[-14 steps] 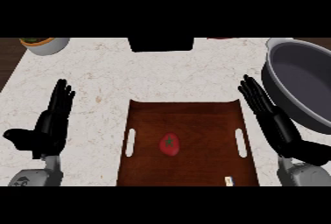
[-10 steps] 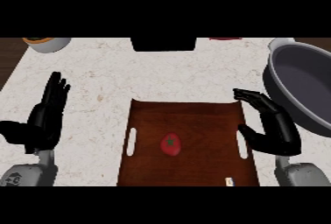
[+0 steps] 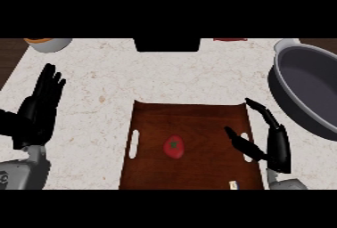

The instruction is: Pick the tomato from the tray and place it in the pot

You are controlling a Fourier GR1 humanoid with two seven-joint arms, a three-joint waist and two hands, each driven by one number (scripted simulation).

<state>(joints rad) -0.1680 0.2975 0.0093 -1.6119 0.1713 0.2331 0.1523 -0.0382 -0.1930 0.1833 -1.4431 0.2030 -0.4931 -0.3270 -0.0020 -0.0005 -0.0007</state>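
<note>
Since the earlier frames the right hand (image 3: pixel 276 146) has swung inward over the right edge of the tray (image 3: pixel 197 116), fingers and thumb spread, grasping nothing. It is apart from the tomato (image 3: pixel 174 148), which lies mid-tray. The grey pot (image 3: pixel 308 89) stands right of the tray. The left hand (image 3: pixel 36 116) rests released at the left of the surface (image 3: pixel 105 80).

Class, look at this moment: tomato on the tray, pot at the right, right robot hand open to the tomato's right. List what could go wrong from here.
1. The tomato is round and lies loose on the tray; a sideways touch from the right robot hand might roll it away rather than grip it.
2. The pot has a raised rim just right of that hand; a low carry could knock it.
</note>
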